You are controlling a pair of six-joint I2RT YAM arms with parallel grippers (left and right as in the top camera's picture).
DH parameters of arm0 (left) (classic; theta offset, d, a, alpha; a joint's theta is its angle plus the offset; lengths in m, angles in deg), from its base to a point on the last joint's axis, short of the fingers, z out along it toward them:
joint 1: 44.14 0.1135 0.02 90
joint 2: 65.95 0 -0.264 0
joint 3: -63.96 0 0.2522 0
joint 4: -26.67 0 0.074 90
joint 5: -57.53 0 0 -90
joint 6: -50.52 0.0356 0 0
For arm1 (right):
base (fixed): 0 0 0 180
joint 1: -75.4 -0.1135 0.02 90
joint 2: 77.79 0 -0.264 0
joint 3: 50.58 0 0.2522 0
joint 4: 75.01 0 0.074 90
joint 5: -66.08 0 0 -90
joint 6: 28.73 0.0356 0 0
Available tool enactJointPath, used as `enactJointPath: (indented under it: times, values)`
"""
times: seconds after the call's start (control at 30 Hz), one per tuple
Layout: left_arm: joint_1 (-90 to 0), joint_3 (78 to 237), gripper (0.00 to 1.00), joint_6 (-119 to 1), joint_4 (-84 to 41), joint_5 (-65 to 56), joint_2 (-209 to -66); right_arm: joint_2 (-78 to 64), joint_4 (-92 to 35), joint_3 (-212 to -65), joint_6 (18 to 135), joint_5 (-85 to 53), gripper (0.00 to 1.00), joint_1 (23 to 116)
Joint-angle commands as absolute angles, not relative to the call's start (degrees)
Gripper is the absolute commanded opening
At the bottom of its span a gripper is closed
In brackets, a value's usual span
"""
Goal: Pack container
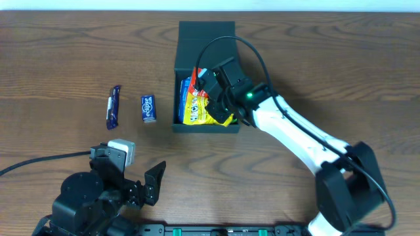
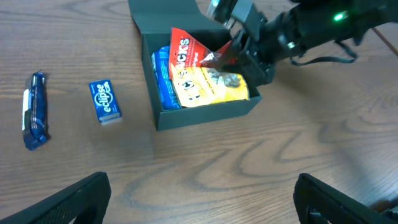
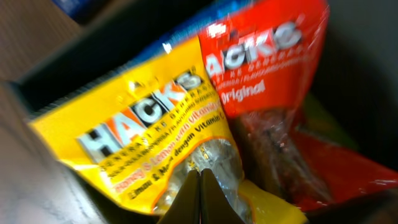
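The dark container [image 1: 177,98] stands open at the table's middle, its flap lid [image 1: 207,29] laid back. Inside are a yellow Hacks packet [image 1: 197,113], a red Hacks packet [image 1: 198,75] and a blue packet [image 1: 186,88]. My right gripper [image 1: 224,108] is shut and empty, its tips just above the yellow packet [image 3: 124,137] in the right wrist view [image 3: 200,186], with the red packet [image 3: 267,56] beside it. My left gripper [image 1: 141,189] is open and empty, low over the table near the front edge. The left wrist view [image 2: 202,199] shows the container [image 2: 205,115] ahead.
A small blue Eclipse box [image 1: 148,108] and a dark blue wrapped bar [image 1: 114,107] lie on the wooden table left of the container. Both show in the left wrist view: the box [image 2: 104,101] and the bar [image 2: 34,111]. A black cable arcs over the right arm [image 1: 230,42].
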State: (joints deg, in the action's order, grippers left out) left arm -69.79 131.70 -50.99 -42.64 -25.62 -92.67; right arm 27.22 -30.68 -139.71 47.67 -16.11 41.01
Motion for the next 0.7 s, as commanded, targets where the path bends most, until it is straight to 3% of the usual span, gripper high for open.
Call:
enactJointPath:
  times: [0.0,0.4,0.67]
  values:
    - [-69.7,132.7,0.95,-49.7,-42.7,-26.5,-92.4,30.4,-30.4,-139.6,48.0,-16.3,0.01,41.3]
    - [-69.7,132.7,0.95,-49.7,-42.8,-26.5,-92.4,38.1,-28.1,-139.6,46.9,-18.3,0.01,41.3]
    - [-69.7,132.7,0.95,-49.7,-42.8,-26.5,-92.4,34.2,-27.0,-139.7,46.9,-16.5,0.01,41.3]
